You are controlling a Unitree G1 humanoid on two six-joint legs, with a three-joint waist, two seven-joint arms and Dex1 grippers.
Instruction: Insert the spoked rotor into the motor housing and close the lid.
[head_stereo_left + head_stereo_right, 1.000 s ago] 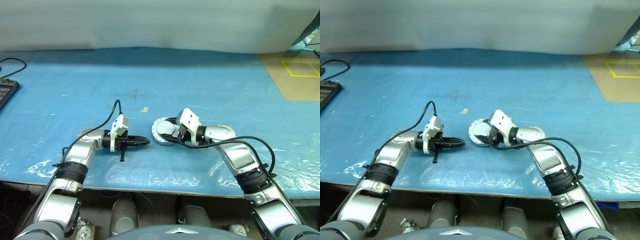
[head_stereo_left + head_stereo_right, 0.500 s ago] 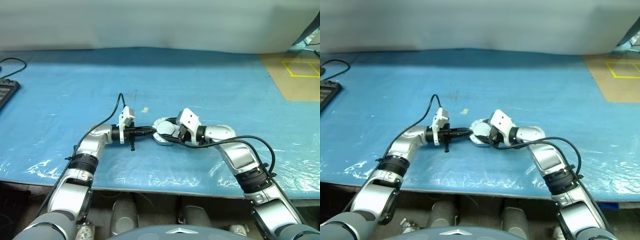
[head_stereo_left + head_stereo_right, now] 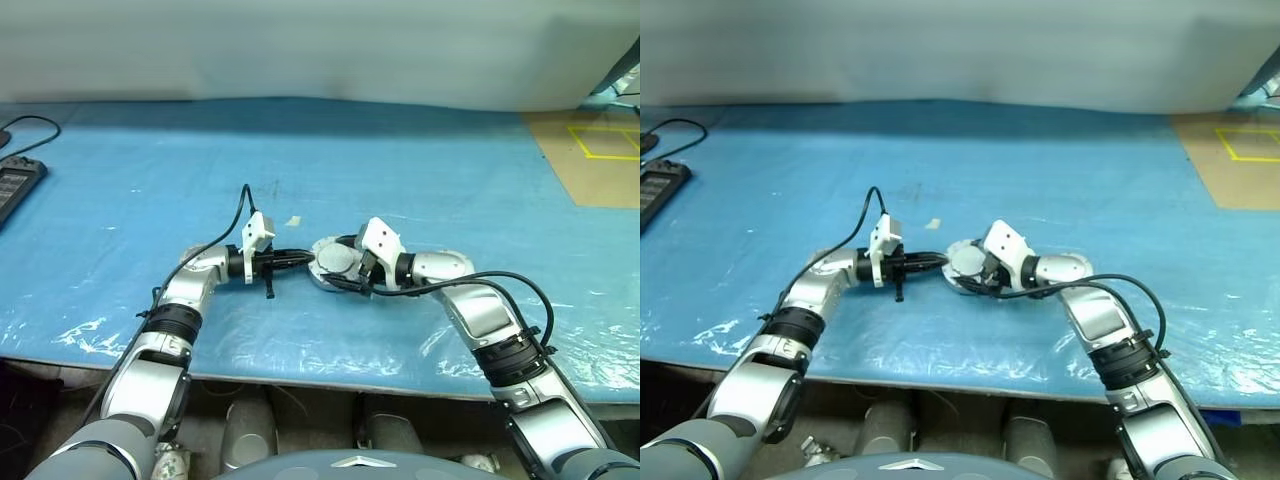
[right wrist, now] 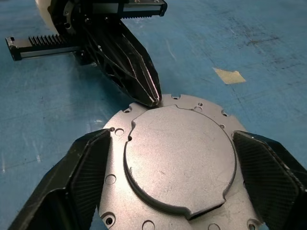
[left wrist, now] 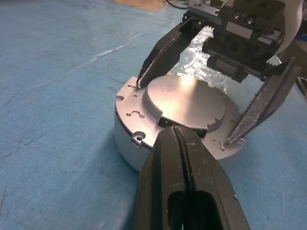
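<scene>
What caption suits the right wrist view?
Open right claw straddles the closed motor housing; shut left claw touches its rim.

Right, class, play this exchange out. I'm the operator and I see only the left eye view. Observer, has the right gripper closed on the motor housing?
Observer: No. The right wrist view shows the right gripper open, with its fingers straddling the motor housing.
Operator: And the left gripper?
Observer: It's shut. In the left wrist view, the left gripper has its fingers pressed together, with the tip at the housing's rim.
Operator: What does the housing's top look like?
Observer: It's covered. The lid lies flat across it as a raised silver plate, ringed by a flange with small holes.
</scene>
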